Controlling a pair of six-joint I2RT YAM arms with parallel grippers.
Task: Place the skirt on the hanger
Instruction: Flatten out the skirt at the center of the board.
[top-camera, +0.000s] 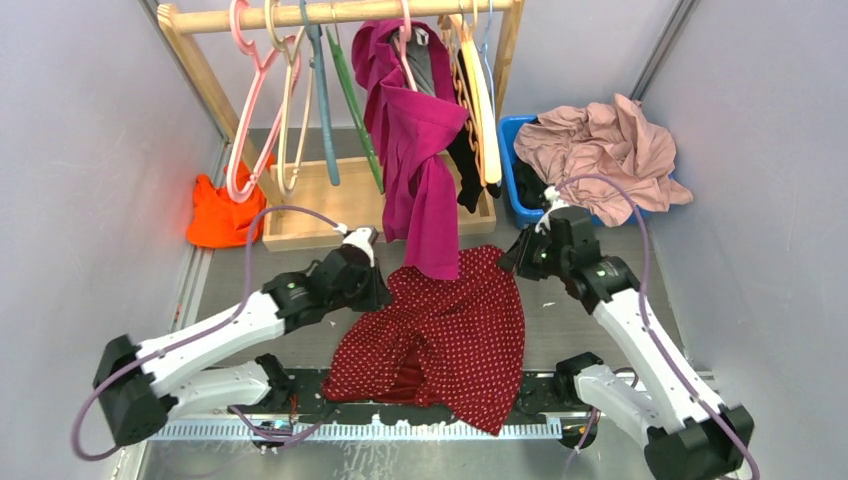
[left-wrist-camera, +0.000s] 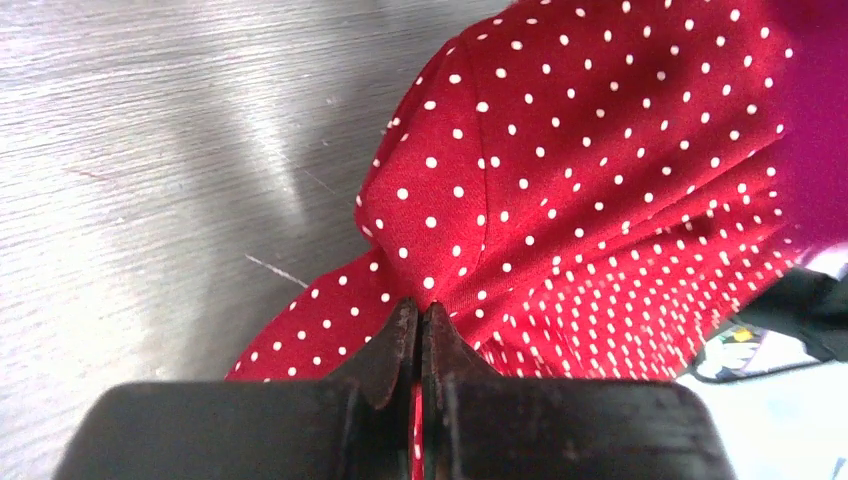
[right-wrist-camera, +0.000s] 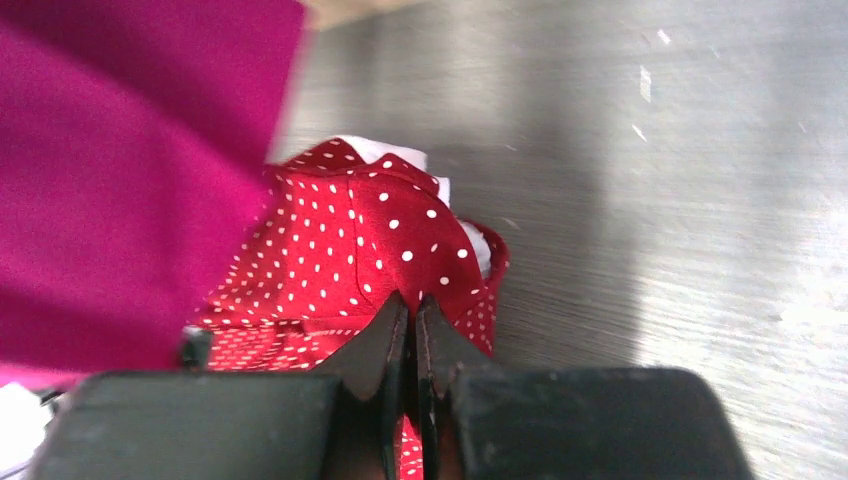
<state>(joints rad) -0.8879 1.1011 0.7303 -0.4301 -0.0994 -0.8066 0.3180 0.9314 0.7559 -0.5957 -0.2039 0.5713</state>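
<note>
Grey metal surface (top-camera: 521, 308), wooden rail (top-camera: 340, 12) across 12 o'clock. I see the skirt (top-camera: 450, 340) held up at centre. Left pincer (top-camera: 372, 285) is clamped on its 10 o'clock corner and right pincer (top-camera: 512, 262) on its 1 o'clock corner, with fabric pinched between the tips in both wrist views. The hanger (top-camera: 236, 180) hangs on the rail at 11 o'clock, well apart from the skirt.

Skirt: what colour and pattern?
The skirt is red with small white dots; left wrist view shows it best.
</note>
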